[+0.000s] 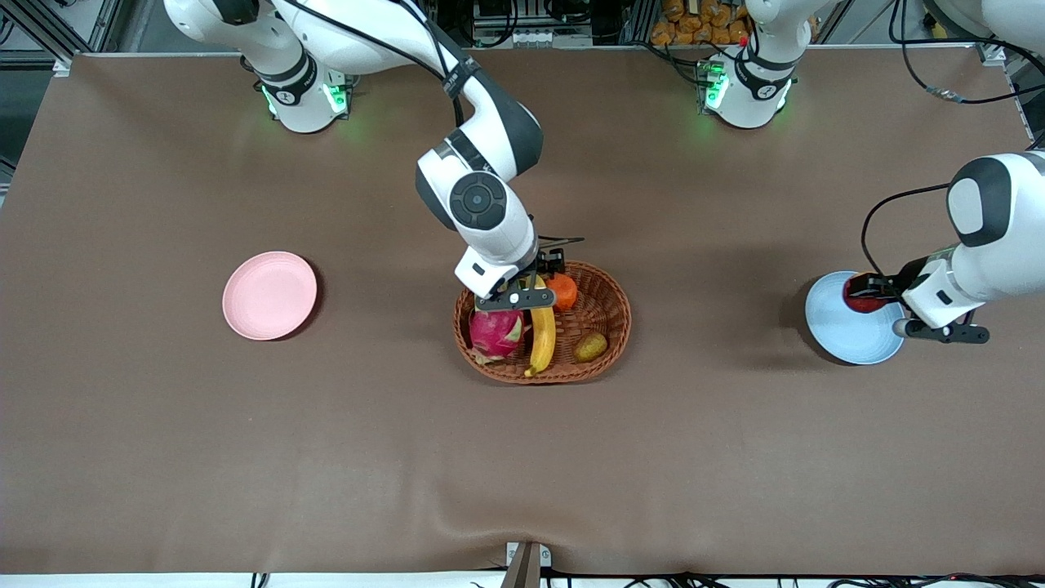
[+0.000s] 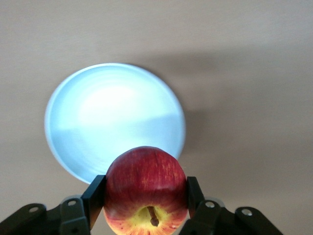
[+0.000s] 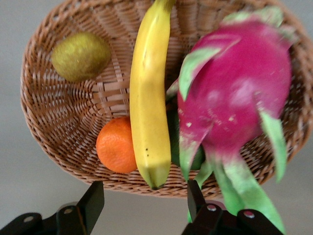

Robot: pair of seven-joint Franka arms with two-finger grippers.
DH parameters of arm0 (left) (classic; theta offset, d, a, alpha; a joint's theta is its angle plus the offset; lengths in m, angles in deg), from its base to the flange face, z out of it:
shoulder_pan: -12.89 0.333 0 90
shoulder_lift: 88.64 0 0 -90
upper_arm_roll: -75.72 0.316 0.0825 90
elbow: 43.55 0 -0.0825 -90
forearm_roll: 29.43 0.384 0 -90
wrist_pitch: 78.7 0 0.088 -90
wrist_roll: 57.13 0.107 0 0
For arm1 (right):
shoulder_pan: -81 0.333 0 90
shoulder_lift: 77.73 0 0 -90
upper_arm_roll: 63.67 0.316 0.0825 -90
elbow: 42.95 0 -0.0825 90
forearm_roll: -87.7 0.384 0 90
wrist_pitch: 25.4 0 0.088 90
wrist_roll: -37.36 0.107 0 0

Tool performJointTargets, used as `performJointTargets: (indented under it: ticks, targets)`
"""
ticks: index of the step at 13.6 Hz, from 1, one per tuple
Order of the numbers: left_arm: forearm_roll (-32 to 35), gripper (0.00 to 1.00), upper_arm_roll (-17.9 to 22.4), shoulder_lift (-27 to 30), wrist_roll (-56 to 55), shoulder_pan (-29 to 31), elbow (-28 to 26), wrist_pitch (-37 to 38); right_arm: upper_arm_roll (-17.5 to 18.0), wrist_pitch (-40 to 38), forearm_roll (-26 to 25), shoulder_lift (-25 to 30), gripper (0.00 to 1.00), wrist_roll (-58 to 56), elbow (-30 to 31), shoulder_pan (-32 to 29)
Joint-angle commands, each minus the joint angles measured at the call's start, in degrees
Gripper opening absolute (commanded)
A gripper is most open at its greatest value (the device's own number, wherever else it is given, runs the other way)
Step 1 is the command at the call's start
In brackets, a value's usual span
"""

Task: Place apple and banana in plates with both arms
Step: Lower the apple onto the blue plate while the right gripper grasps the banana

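Note:
The red apple [image 2: 145, 171] is held between my left gripper's [image 2: 145, 190] fingers, well above the edge of the light blue plate [image 2: 98, 117]. In the front view that gripper [image 1: 867, 287] and the apple [image 1: 862, 302] are over the blue plate [image 1: 849, 336] at the left arm's end of the table. The yellow banana [image 1: 542, 331] lies in the wicker basket [image 1: 611, 325]. My right gripper [image 1: 529, 283] hangs open and empty over the basket's rim, above one dark tip of the banana [image 3: 149, 98]. The pink plate [image 1: 269, 295] lies bare toward the right arm's end.
The basket [image 3: 54, 127] also holds an orange [image 3: 116, 145], a brownish-green kiwi [image 3: 80, 56] and a pink dragon fruit [image 3: 239, 93] that lies against the banana. In the front view the orange [image 1: 562, 291] lies close beside my right gripper.

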State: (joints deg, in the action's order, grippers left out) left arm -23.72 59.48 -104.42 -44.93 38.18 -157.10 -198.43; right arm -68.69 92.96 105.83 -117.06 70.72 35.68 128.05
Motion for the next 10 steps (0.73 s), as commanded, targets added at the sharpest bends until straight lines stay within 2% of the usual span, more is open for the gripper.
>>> performJointTargets:
  ticks: [1,6,10]
  targets:
    - [3.16,0.18,-0.73,0.5,0.8,3.09,-5.08,-6.98,-0.61,0.29,1.74,-1.1,0.77,1.01,-0.32,0.84]
    - [3.51,0.18,-0.73,-3.9,2.74,4.41,-5.36,-13.06,-0.61,1.69,1.92,-2.6,0.79,1.09,-0.32,0.76]
    - [3.95,0.18,-0.73,-6.36,2.83,4.68,-5.18,-14.92,-0.61,4.68,4.82,-3.83,0.79,1.53,-0.32,0.84]
